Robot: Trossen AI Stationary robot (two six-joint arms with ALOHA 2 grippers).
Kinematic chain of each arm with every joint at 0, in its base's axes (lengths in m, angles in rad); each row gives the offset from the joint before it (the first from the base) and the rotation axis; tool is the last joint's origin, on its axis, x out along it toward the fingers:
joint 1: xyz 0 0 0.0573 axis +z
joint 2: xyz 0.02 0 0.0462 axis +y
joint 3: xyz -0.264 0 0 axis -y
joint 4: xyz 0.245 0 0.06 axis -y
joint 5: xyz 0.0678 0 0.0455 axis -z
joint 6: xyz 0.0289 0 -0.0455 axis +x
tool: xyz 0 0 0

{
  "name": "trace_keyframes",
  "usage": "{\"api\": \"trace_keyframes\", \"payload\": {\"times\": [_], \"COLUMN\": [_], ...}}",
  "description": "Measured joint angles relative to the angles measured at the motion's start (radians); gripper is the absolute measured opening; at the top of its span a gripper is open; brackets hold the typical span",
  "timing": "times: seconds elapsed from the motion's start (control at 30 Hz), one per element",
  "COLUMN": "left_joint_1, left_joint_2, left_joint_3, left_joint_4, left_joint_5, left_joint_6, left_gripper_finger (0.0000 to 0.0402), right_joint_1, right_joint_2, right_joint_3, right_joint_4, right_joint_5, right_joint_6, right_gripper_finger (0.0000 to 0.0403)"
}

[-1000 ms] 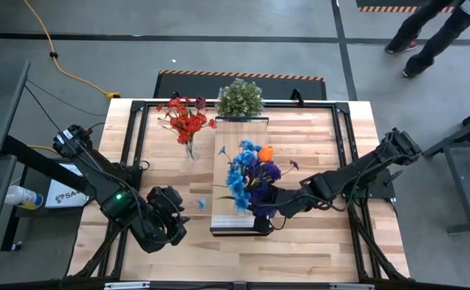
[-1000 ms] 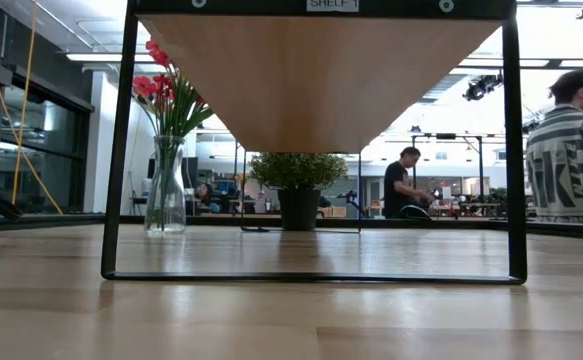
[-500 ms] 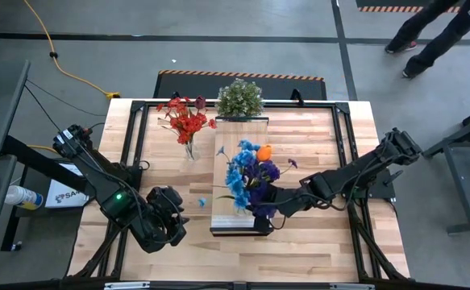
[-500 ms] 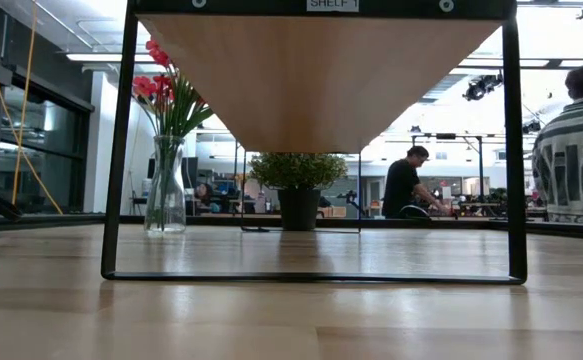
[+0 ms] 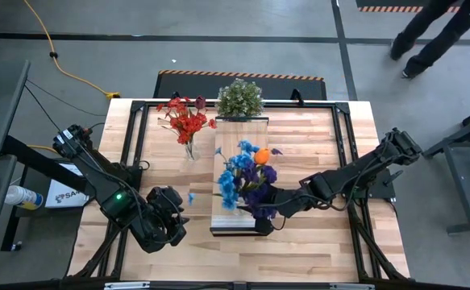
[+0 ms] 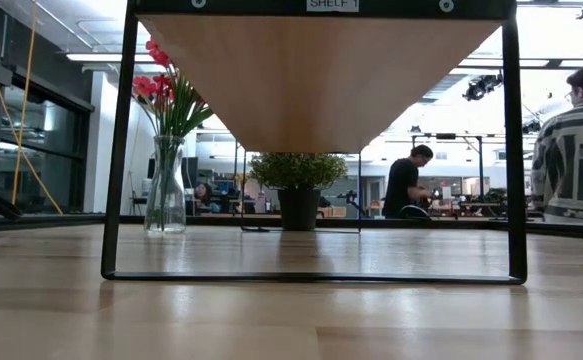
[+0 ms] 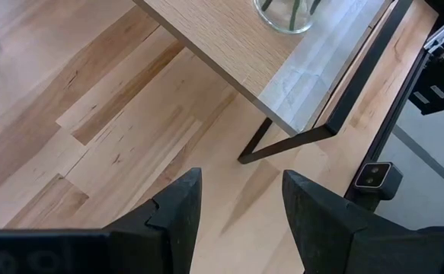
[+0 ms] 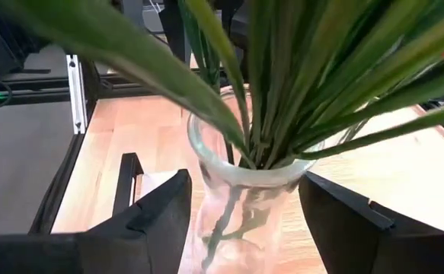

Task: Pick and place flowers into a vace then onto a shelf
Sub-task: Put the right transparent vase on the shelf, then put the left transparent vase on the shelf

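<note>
Room: grey floor [image 5: 243,48] is seen around the worktop; a person's legs [image 5: 428,32] are seen at its far right edge, and people [image 6: 571,140] are seen in the hall in the low view.
Worktop: slatted light wood [image 5: 315,137], framed by black bars.
Shelf: the shelf [image 5: 233,133], a long narrow raised plank on a black frame, is set along the middle of the worktop; its underside [image 6: 311,80] fills the top of the low view.
Left arm: the left gripper [image 5: 170,225] is held over the near left part of the worktop, beside the shelf; its fingers [image 7: 177,209] are spread with nothing between them, above bare wood.
Right arm: the right gripper [image 5: 268,201] is extended from the right to the near end of the shelf; its fingers [image 8: 161,209] are spread on either side of the clear vase [image 8: 241,198], and contact cannot be told.
Flowers: the flowers [image 5: 247,173], with blue, purple and one orange bloom, are stood in the clear vase on the near half of the shelf; green stems [image 8: 282,84] are seen entering its mouth.
Second vase: red flowers [image 5: 185,121] are stood in a glass vase [image 6: 166,190] on the worktop, left of the shelf.
Potted plant: a bushy green plant [image 5: 239,98] is placed at the far end of the shelf.
</note>
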Motion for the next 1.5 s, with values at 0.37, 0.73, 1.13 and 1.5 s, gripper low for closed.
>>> {"api": "trace_keyframes", "payload": {"times": [0.37,0.73,1.13,1.5], "left_joint_1": [0.0,0.0,0.0,0.0], "left_joint_2": [0.0,0.0,0.0,0.0], "left_joint_3": [0.0,0.0,0.0,0.0], "left_joint_4": [0.0,0.001,0.001,-0.001], "left_joint_5": [0.004,0.005,0.005,0.005], "left_joint_6": [0.0,0.0,0.003,-0.011], "left_gripper_finger": [0.0215,0.0215,0.0215,0.0215], "right_joint_1": [0.001,0.001,0.029,0.062], "right_joint_2": [0.0,-0.043,-0.115,-0.2], "right_joint_3": [0.0,-0.001,-0.001,-0.001], "right_joint_4": [-0.036,-0.112,-0.2,-0.349], "right_joint_5": [-0.001,-0.056,-0.025,-0.042], "right_joint_6": [0.0,0.01,0.004,0.062], "right_gripper_finger": [0.0255,0.0264,0.0262,0.0262]}}
